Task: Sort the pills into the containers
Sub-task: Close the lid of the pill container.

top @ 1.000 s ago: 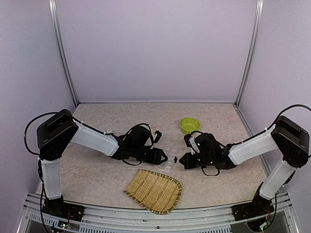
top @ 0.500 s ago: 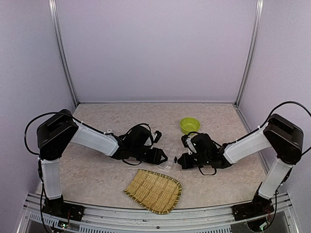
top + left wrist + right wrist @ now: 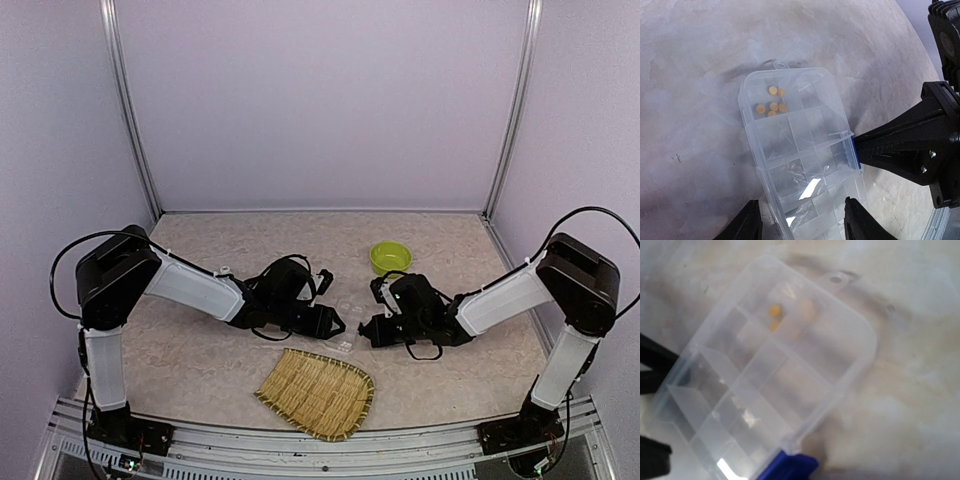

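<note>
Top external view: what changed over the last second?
The right tool, shut, slid a little leftward toward the organiser box, its arm following. Nothing was taken hold of or let go. The left tool, box, bamboo tray and green bowl stayed put.

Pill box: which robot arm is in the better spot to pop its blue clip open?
Right. The right gripper, shut, sits at the blue clip; the left gripper only straddles the pill box, jaws open.

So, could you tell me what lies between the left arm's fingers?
The near end of the clear organiser box, as the left wrist view shows.
</note>
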